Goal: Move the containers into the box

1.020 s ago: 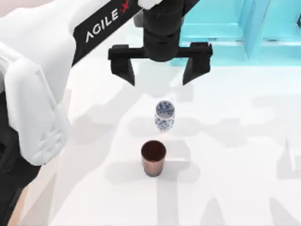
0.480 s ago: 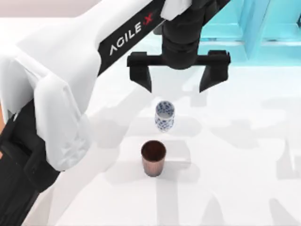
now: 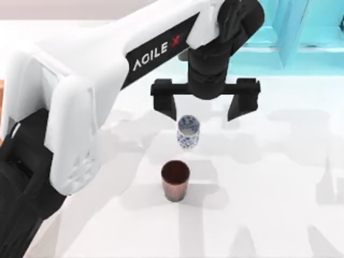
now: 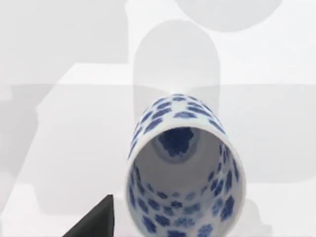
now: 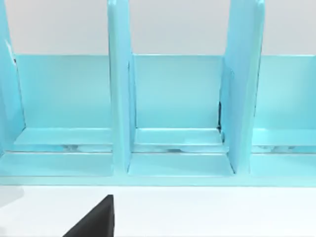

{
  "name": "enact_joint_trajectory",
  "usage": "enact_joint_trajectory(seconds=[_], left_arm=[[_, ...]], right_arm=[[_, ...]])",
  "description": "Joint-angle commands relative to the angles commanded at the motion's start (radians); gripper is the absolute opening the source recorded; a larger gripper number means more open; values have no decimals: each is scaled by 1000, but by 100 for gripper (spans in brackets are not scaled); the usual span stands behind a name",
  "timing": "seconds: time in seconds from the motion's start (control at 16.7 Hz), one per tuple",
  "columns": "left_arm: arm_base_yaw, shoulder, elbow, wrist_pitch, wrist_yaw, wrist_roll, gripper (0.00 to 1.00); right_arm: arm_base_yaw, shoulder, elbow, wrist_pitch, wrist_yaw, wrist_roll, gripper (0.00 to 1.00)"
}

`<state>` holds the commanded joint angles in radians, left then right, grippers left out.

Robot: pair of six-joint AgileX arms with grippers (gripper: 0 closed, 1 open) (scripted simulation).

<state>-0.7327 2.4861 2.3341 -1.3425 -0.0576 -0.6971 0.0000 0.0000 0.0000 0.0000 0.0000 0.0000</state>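
The white vase with blue pattern (image 3: 188,132) stands upright mid-table, and the reddish-brown ribbed cup (image 3: 175,181) stands just in front of it, apart from it. My left gripper (image 3: 204,109) hangs open just behind and above the vase, shifted a little to its right, with its left finger (image 3: 164,101) close to the vase's rim. In the left wrist view the vase (image 4: 184,165) shows from above with one dark fingertip (image 4: 96,221) beside it. The box is out of view. My right arm's wrist view shows one of its fingers (image 5: 96,221), set wide to the side, facing the shelf.
A turquoise shelf unit (image 3: 290,32) with upright dividers (image 5: 120,94) runs along the table's back right. My left arm's white body (image 3: 70,107) spans the left half of the table. A thin orange-brown sliver (image 3: 1,94) shows at the left edge.
My left gripper has swung right and come forward toward the vase, staying open. The vase and cup have not moved.
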Motion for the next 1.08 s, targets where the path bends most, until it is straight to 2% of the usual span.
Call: enact_joint_trajectory(seconds=[0.24,0.54,1.08], left_arm=[[4,-5,-174,168,0,4,100],[5,-6,-198,192,0,5,100],[5,-6,-198,192,0,5,32]], right_arm=[[0,0,0,0,0,0,100],[0,0,0,0,0,0,100],[0,0,0,0,0,0,100]])
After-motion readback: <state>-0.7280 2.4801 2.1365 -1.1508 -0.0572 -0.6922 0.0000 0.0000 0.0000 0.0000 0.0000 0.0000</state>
